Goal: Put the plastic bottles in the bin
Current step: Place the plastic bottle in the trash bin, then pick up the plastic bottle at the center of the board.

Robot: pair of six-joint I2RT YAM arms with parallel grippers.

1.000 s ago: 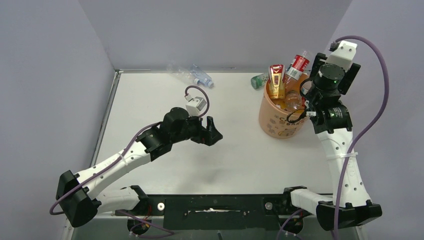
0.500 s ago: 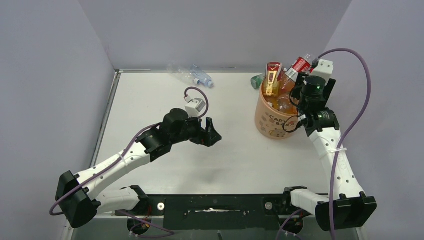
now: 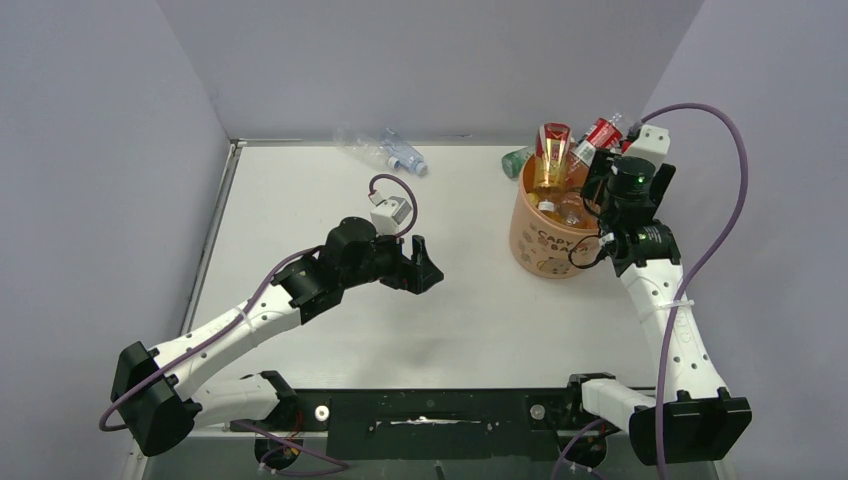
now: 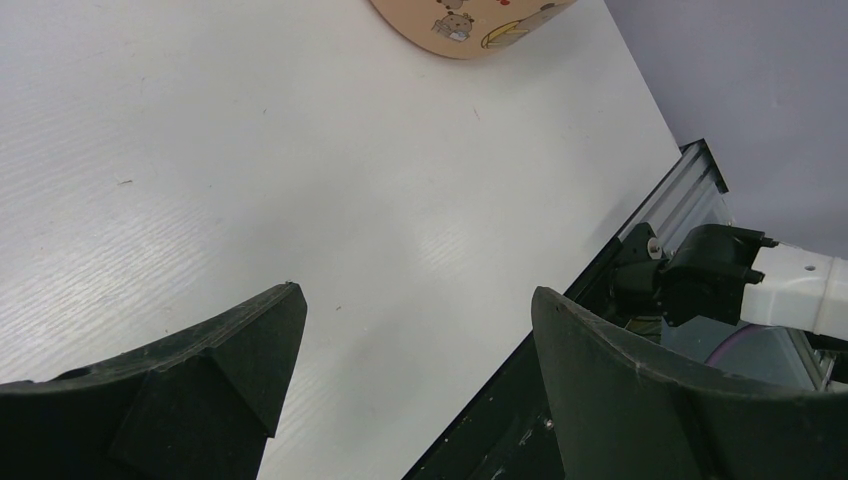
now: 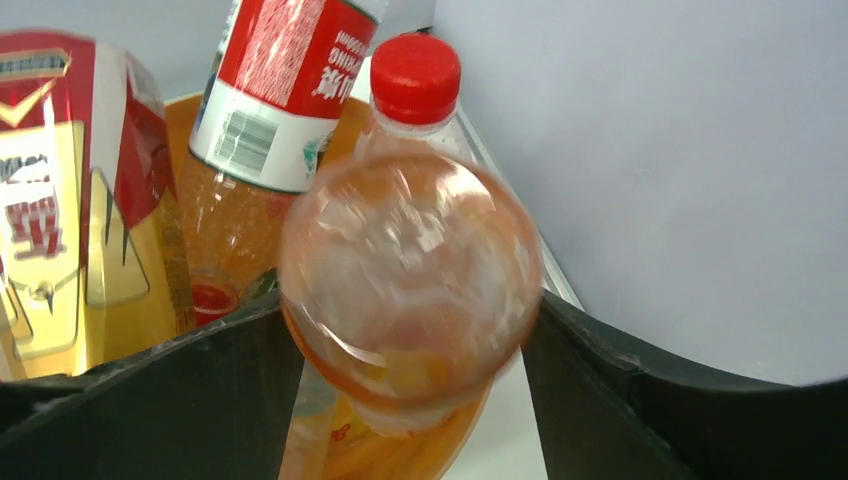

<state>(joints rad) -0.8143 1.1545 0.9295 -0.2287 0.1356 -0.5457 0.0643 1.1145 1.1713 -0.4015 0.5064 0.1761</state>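
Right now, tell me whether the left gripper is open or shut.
Open: the left gripper holds its fingers wide apart, with only table showing between them.

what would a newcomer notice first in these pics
The round pale-orange plastic bin, far right on the white table, is crammed with bottles poking above its rim. Over it, an orange-tinted plastic bottle fills the gap of the right claw; the left claw hangs open mid-table.

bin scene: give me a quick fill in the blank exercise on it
The bin stands on the table on the ___ arm's side.
The left pincer hangs open over bare table, holding ___.
The bottle between the right pincer's fingers is ___ in colour.
The clear bottle at the table's far edge has a ___ label.
Missing: right; nothing; orange; blue
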